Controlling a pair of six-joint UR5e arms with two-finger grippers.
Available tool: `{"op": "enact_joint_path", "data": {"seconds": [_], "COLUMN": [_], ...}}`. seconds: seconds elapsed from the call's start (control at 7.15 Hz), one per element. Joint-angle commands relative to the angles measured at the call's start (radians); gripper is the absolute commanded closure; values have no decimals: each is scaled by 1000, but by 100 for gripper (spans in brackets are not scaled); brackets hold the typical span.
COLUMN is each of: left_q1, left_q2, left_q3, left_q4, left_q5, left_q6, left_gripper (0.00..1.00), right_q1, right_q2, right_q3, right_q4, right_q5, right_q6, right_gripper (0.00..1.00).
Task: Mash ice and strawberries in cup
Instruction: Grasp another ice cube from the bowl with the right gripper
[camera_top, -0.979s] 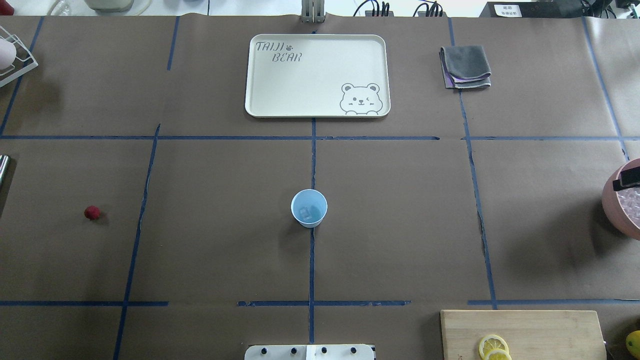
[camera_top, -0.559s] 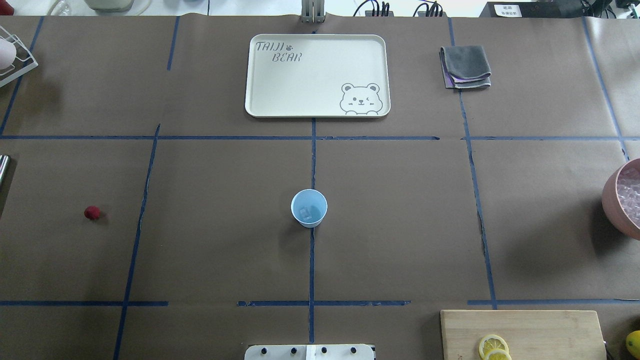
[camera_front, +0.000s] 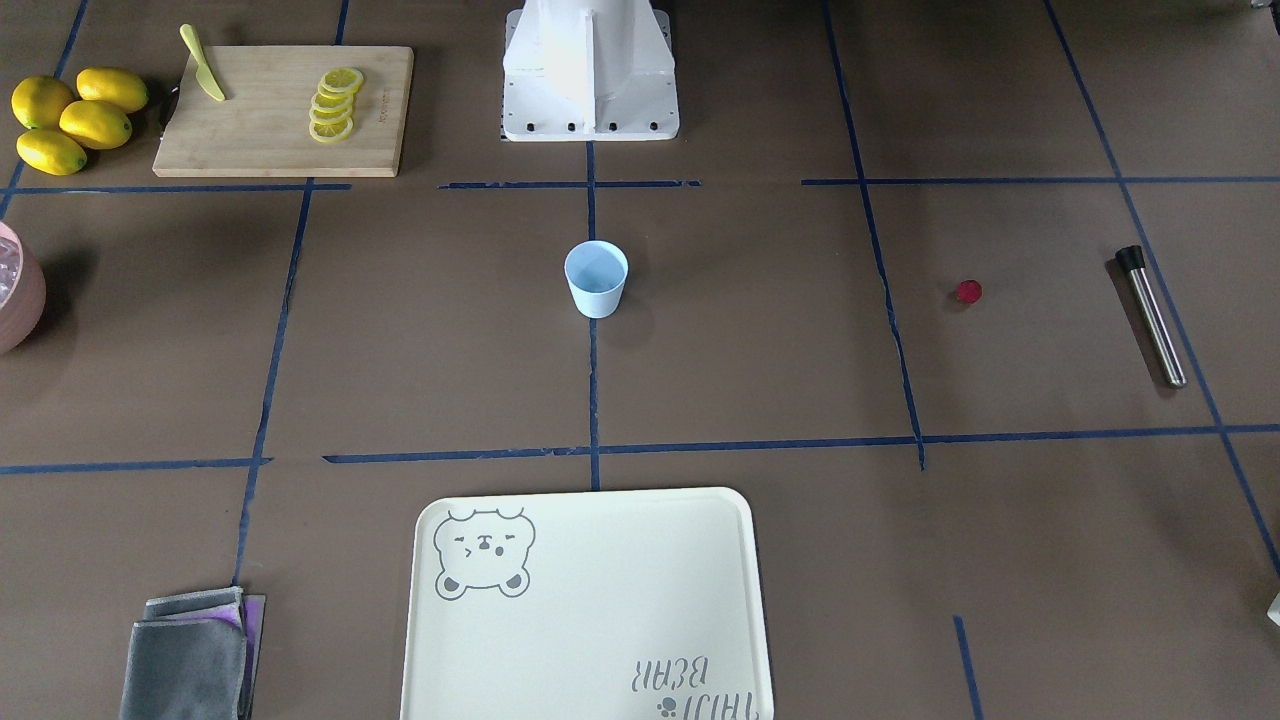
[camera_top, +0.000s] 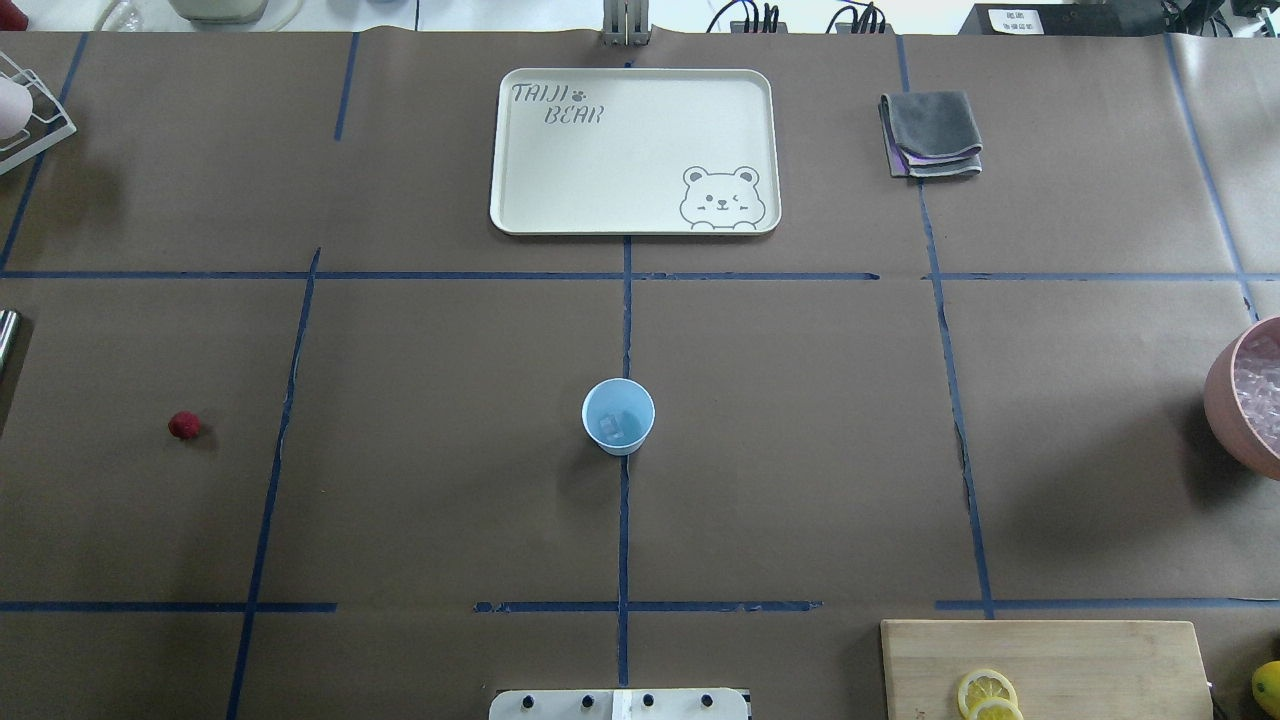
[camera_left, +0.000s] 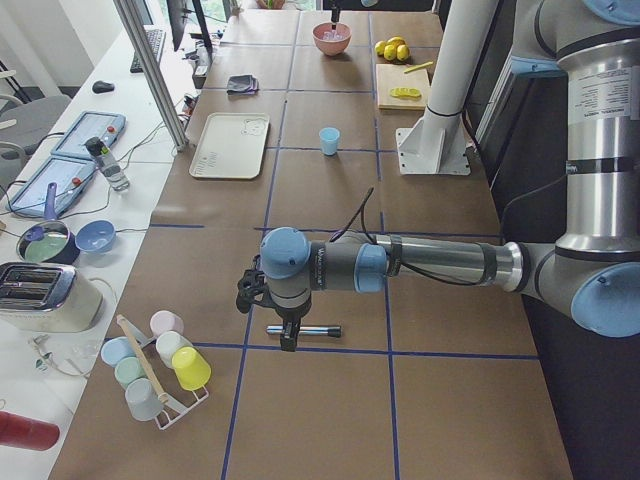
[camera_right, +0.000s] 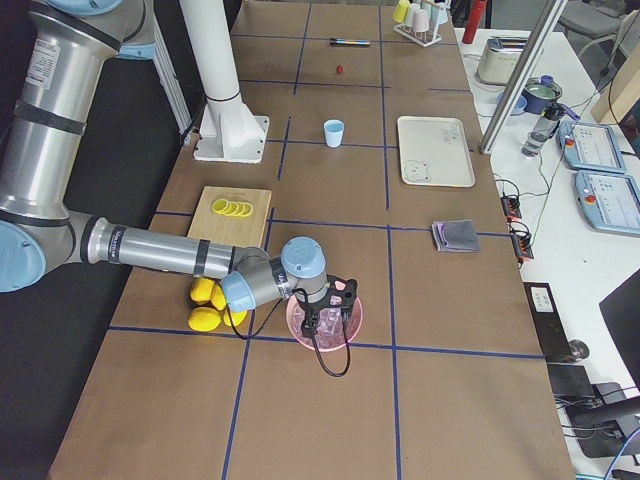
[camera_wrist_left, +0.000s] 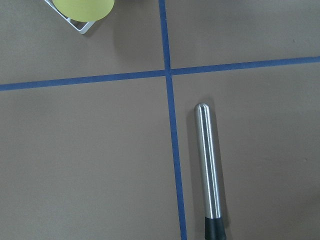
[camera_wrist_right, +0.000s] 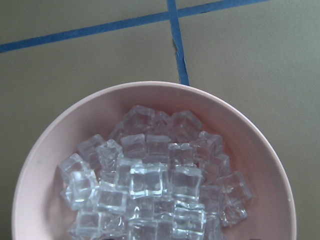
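A tray (camera_top: 620, 160) lies at the far side of the table (camera_top: 800, 450). A folded grey cloth (camera_top: 932, 133) lies to its right. Close to the robot on the right is a wood board (camera_top: 1040, 660) with lemon slices (camera_top: 987, 692) and a small knife (camera_front: 203, 62) on it. Whole lemons (camera_front: 75, 118) lie beside the board. A pink bowl (camera_top: 1245, 400) full of ice (camera_wrist_right: 150, 180) sits near the lemons. Far on the left lies a metal stick (camera_front: 1152, 315) with a black end. Past it stands a rack (camera_left: 155, 365) of cups.

The cup (camera_top: 618, 416) stands upright in the middle of the table, on a blue tape line. One bit of ice lies in its bottom. Wide brown paper lies open all around it. The strawberry (camera_top: 184, 425) lies alone on the left, between the cup and the stick, nearer the stick.

The left gripper (camera_left: 289, 340) hangs high over the stick and points down. Its camera shows the stick beside a tape cross. The strawberry is near this gripper, and the cup is well apart from it. I cannot tell if this gripper is open or closed.

The right gripper (camera_right: 335, 300) hangs right over the bowl. Its camera shows the ice heaped in the bowl. The cup is well apart from it. This gripper is open.
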Motion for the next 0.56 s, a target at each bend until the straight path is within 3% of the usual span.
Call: {"op": "enact_joint_path", "data": {"seconds": [0.0,0.14,0.42], "left_q1": [0,0,0], "left_q2": [0,0,0], "left_q3": [-2,0,0], "left_q4": [0,0,0], "left_q5": [0,0,0], "left_q6": [0,0,0], "left_gripper": [0,0,0], "right_q1": [-3,-3,-6], "right_q2": [6,12,25], "right_q3": [-21,-23,-46], "right_q4": [-2,-8,-8], "right_q5": [-1,-1,-1], "right_q6": [13,13,11], "right_gripper": [13,24,24]}}
